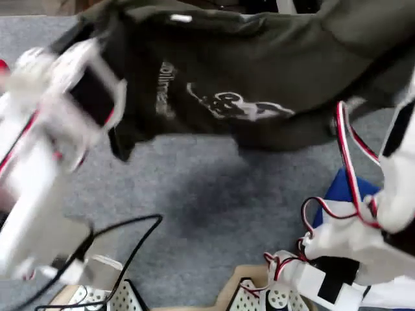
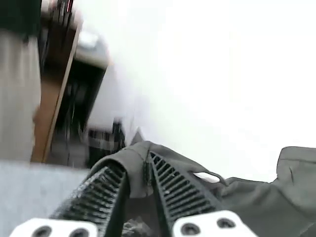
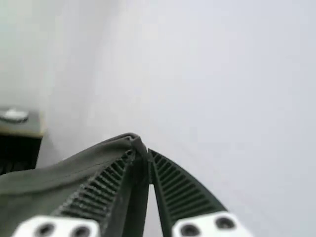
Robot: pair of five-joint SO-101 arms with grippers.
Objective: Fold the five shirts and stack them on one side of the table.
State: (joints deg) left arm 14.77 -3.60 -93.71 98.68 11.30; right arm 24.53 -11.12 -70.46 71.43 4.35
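Note:
A dark olive shirt (image 1: pixel 246 78) with a white print hangs stretched in the air above the grey table (image 1: pixel 194 214), spanning the far side of the high view. In the left wrist view my left gripper (image 2: pixel 140 170) is shut on a bunched corner of the shirt (image 2: pixel 256 197), raised and facing a white wall. My right gripper (image 3: pixel 143 155) is shut on another edge of the shirt (image 3: pixel 59 173), lifted too. The white left arm (image 1: pixel 58 129) stands at the left, the right arm (image 1: pixel 382 214) at the right.
A blue cloth (image 1: pixel 347 191) lies under the right arm at the table's right edge. Black cable (image 1: pixel 123 246) loops over the near left of the table. Arm bases (image 1: pixel 259 295) sit at the near edge. A wooden shelf (image 2: pixel 59 98) stands beyond the table.

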